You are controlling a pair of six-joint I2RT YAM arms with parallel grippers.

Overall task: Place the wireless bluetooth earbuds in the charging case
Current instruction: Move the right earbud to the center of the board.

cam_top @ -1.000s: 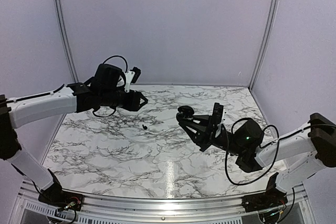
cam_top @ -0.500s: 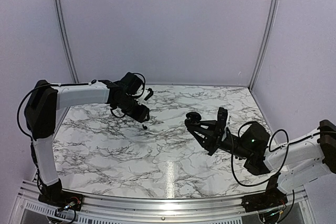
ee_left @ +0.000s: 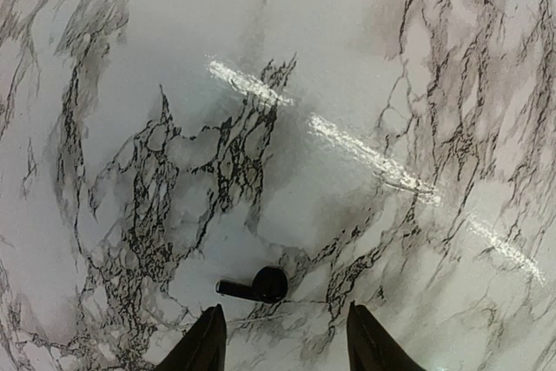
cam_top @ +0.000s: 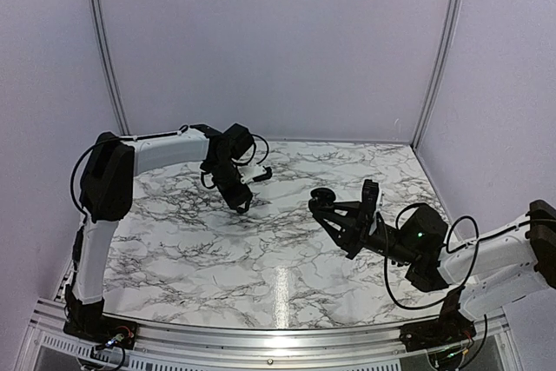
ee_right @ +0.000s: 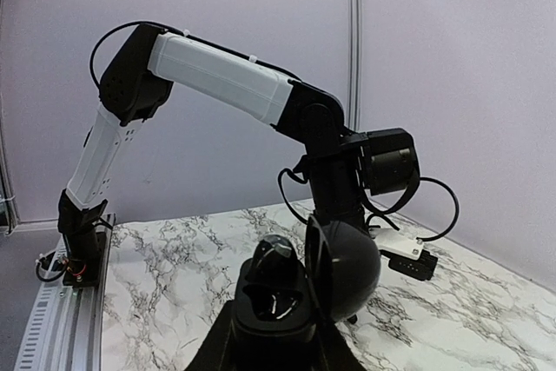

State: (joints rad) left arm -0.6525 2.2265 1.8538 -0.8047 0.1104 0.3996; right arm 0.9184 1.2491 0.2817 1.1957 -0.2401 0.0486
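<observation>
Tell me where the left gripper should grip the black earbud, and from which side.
Take the black earbud by its round head, coming straight down from above with the left gripper open. It lies flat on the table, stem sideways along the closing line, so turning the wrist to pinch across the head probably holds better.

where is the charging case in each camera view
top external: charging case right of centre, raised above the table in the right gripper.
left wrist: not in it; only a black earbud lies on the marble.
right wrist: charging case at bottom centre, lid open.
shared landmark: the marble table, seen in all three views.
</observation>
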